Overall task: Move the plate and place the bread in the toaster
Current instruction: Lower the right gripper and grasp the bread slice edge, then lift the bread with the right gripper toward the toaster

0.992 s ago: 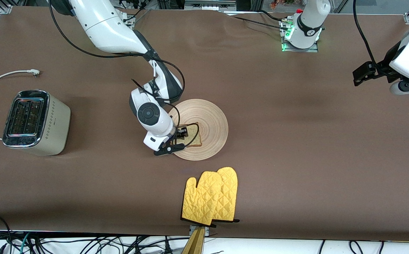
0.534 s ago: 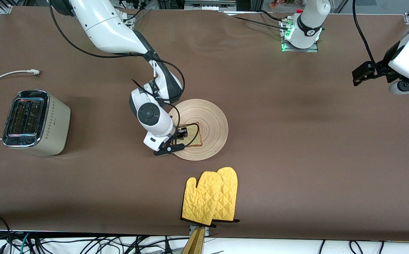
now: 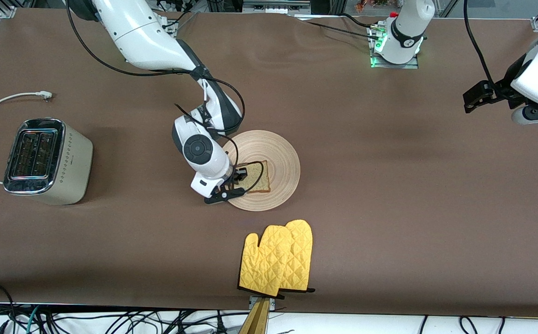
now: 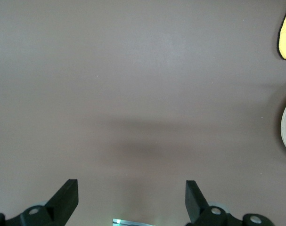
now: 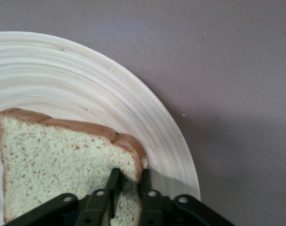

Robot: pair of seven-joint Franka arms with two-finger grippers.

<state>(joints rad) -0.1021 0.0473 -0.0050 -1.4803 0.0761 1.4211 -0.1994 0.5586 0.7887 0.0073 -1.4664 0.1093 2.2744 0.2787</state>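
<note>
oven mitts: two yellow quilted mitts with black cuffs are lying flat, one overlapping the other, thumbs pointing toward the right arm's end.
place: they are resting on the tablecloth, close to its edge nearest the front camera.
tablecloth: plain brown, it is covering the whole table.
cables: they are trailing below that same edge.

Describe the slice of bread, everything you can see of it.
The bread is one squarish slice, pale tan crumb with fine brown speckles and a darker brown crust along its edges. It lies on the wooden plate, on the part of the plate nearer the front camera and toward the right arm's end. The right gripper is closed on one edge of the slice, one finger pressing into the top face and the other outside the crust. One corner looks slightly raised, casting a shadow on the plate.
</note>
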